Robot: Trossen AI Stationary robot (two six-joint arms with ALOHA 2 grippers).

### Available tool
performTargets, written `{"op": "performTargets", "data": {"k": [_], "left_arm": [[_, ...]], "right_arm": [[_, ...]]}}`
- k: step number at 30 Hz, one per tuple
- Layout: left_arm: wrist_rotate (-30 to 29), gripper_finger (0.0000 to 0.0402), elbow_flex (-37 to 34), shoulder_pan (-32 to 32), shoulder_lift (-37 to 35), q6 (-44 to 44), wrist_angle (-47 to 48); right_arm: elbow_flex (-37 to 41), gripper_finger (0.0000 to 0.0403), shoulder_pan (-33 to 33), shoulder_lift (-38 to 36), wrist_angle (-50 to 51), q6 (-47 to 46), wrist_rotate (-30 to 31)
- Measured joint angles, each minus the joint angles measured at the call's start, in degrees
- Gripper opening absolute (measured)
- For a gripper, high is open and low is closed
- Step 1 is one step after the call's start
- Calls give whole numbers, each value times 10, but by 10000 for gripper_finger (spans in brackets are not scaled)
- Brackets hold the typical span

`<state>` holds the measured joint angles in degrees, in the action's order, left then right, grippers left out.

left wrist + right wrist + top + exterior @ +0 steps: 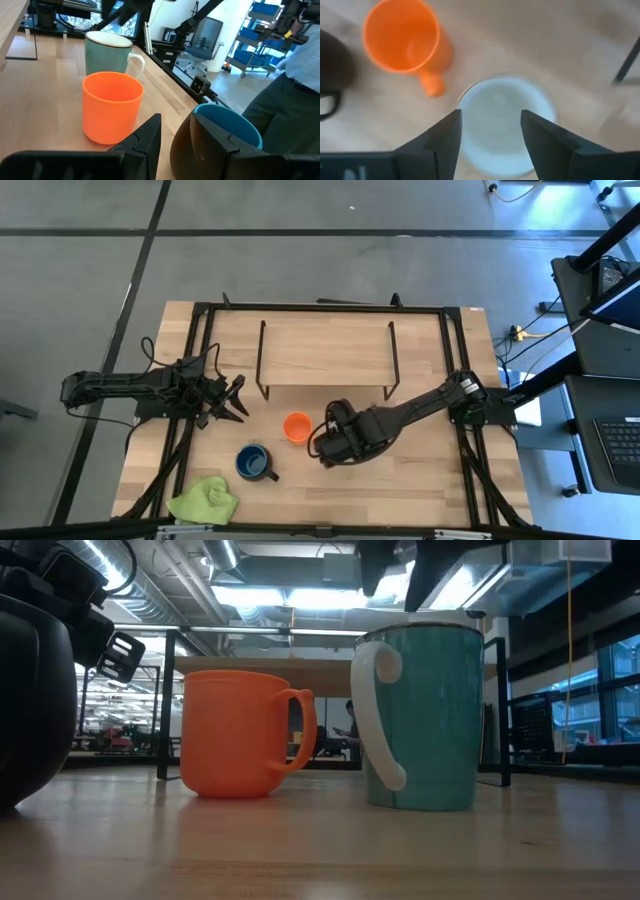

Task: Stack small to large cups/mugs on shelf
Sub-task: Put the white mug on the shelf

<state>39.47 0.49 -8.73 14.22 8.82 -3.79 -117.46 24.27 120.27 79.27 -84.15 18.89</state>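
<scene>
Hovering open: right end effector above pale teal-white mug, upright.

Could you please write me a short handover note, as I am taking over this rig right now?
Right tool: open, poised directly above the larger pale ceramic mug with the white handle, not yet gripping it.
Left tool: open, empty, waiting at the table's left side.
Small orange ceramic mug: on the tabletop in front of the low light-wood shelf on black wire legs.
Mid-sized dark blue ceramic mug: on the tabletop, near the lime-green cloth.
Done: nothing on the shelf.
Left: place all three mugs on the shelf, small to large.
</scene>
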Motion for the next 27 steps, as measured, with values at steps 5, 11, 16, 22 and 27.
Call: {"op": "performTargets", "data": {"k": [5, 11, 16, 22, 27], "left_arm": [[0, 99, 0, 0, 0, 0, 0], [0, 99, 0, 0, 0, 0, 0], [0, 99, 0, 0, 0, 0, 0], [0, 99, 0, 0, 0, 0, 0], [0, 99, 0, 0, 0, 0, 0]], "right_arm": [[-4, 205, 1, 0, -26, -73, -88], [-4, 205, 14, 0, -3, -132, -115], [-20, 205, 29, -1, 104, -227, -144], [-32, 205, 53, -1, 46, -383, -121], [-31, 205, 33, 6, 30, -430, -56]]}}
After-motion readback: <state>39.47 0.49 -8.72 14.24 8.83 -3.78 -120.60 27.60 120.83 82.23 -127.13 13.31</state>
